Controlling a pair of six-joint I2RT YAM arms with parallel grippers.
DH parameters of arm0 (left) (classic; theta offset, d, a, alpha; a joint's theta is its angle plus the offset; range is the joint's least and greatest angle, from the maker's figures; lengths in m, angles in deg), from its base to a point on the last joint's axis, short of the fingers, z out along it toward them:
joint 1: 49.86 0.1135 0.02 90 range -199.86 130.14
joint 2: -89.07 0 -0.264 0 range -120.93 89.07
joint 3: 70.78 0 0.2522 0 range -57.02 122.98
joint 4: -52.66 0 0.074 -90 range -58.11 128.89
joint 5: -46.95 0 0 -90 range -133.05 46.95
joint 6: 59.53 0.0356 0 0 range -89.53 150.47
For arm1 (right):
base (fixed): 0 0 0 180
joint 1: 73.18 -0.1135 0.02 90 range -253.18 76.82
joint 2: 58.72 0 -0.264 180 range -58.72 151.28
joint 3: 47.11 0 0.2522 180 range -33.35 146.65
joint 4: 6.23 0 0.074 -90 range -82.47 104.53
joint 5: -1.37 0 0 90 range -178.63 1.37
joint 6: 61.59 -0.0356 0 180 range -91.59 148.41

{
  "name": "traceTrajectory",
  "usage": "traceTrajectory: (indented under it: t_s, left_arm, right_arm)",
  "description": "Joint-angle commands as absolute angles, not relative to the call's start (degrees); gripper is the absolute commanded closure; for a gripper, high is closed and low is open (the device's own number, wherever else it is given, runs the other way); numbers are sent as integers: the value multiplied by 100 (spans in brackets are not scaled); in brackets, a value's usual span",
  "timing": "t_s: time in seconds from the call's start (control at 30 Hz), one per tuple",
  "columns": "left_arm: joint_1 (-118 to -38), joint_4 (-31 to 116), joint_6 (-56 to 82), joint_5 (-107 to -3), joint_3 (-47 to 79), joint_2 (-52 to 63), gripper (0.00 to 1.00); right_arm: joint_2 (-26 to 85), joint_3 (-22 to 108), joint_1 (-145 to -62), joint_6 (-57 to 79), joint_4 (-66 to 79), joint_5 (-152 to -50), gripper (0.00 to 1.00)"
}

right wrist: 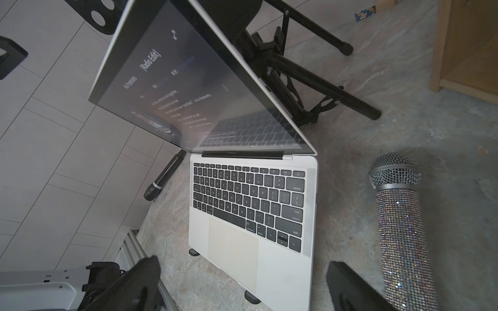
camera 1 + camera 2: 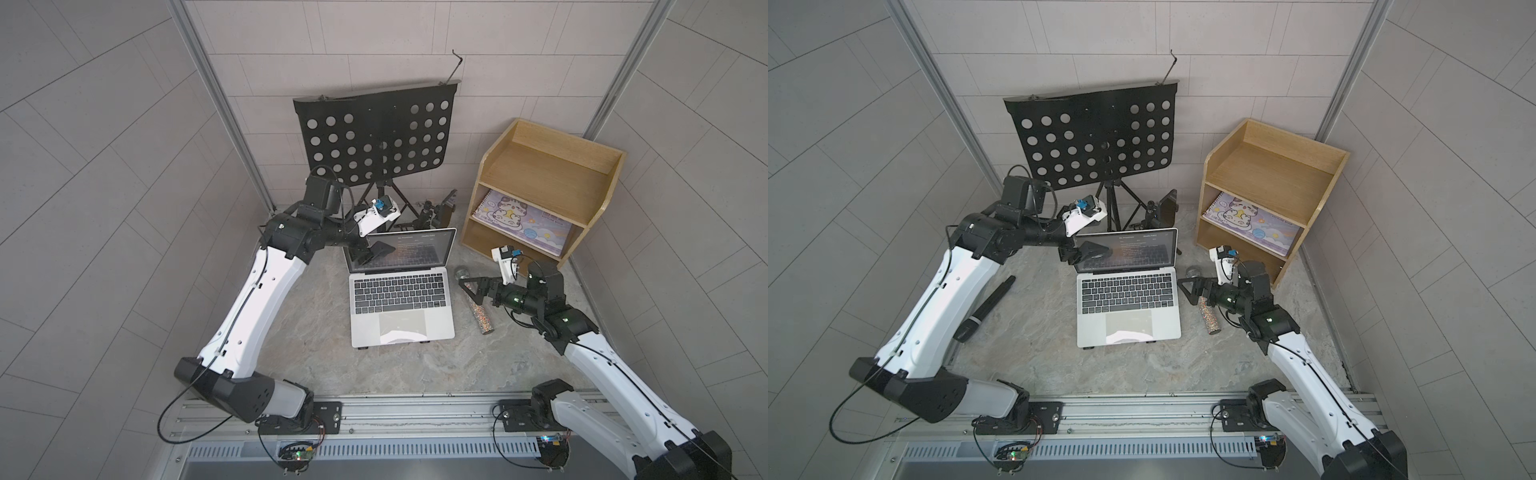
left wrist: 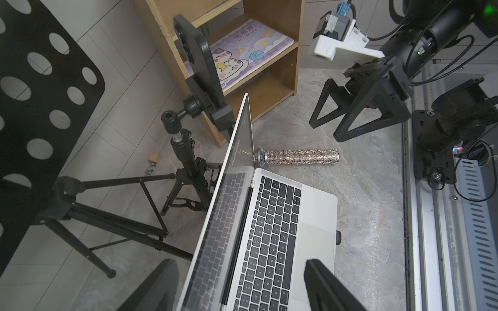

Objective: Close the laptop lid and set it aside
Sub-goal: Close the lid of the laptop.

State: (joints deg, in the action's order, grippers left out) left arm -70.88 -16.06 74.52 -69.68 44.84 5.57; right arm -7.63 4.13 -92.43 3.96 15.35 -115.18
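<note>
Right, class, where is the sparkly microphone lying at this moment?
In both top views the sparkly microphone lies on the table just right of the laptop, partly hidden under the right gripper, in front of the wooden shelf.

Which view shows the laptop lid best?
Right wrist view: the laptop lid fills the frame, screen text legible. In both top views it is small, partly behind the left pincer. Left wrist view sees it nearly edge-on.

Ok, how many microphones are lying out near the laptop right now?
2. A glittery microphone lies on the table just right of the laptop. A black microphone lies off to its left. Others could be hidden from these views.
</note>
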Motion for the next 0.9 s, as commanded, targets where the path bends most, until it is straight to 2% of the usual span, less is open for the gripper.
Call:
traceTrajectory:
  t_s: [0.0, 0.27, 0.4, 0.7, 0.8, 0.87]
  left_arm:
    - [-7113, -1789, 7625, -7425, 4756, 309, 28]
    - [-7132, -1858, 7970, -7486, 4910, -124, 32]
    - [-7136, -1859, 8144, -7536, 5023, -370, 39]
    - [-7407, -1920, 8261, -7097, 5026, -582, 43]
    - [-7456, -1965, 8267, -7127, 4993, -531, 48]
    - [-7479, -1981, 8284, -7098, 4938, -464, 56]
  right_arm:
    - [-823, 516, -9286, 400, 1536, -11576, 0]
    - [-882, 440, -9295, 381, 1578, -11535, 0]
    - [-930, 429, -9309, 367, 1593, -11509, 0]
    - [-1207, 280, -9310, 357, 1597, -11395, 0]
    - [-1256, 75, -9305, 363, 1597, -11395, 0]
    - [-1239, 17, -9310, 333, 1621, -11373, 0]
